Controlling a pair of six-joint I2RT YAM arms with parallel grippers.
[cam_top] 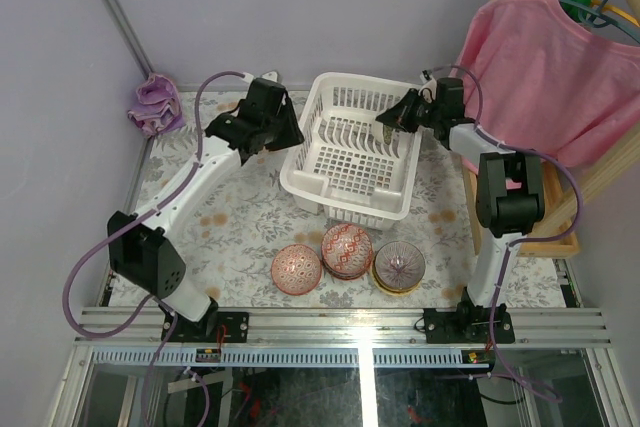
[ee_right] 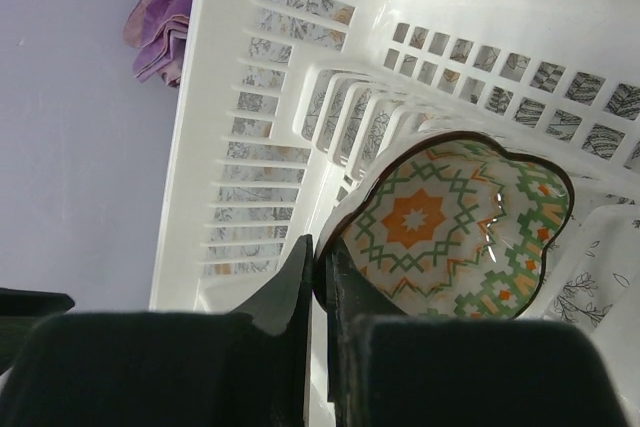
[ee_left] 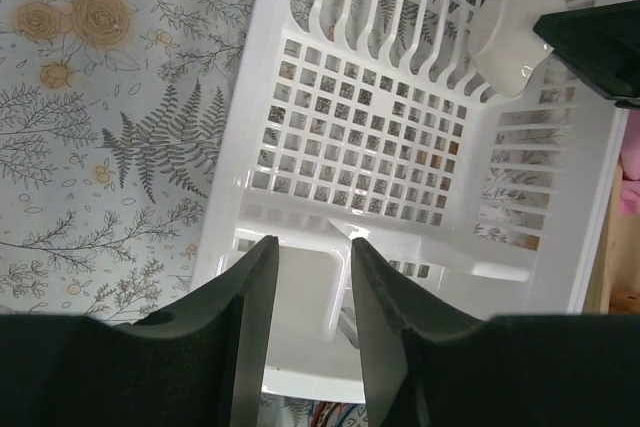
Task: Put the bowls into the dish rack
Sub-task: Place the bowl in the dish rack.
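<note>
Bowl [ee_right: 450,217] | scalloped rim, green-orange star pattern | pinched by right tool [ee_right: 320,255]

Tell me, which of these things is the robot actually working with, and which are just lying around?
Part of the job: dish rack; green-and-orange bowl, gripped by the right gripper inside the rack; pink bowl, red-patterned bowl and tan-yellow bowl at the near edge.
Just lying about: purple cloth, far left; pink shirt on a hanger.
</note>
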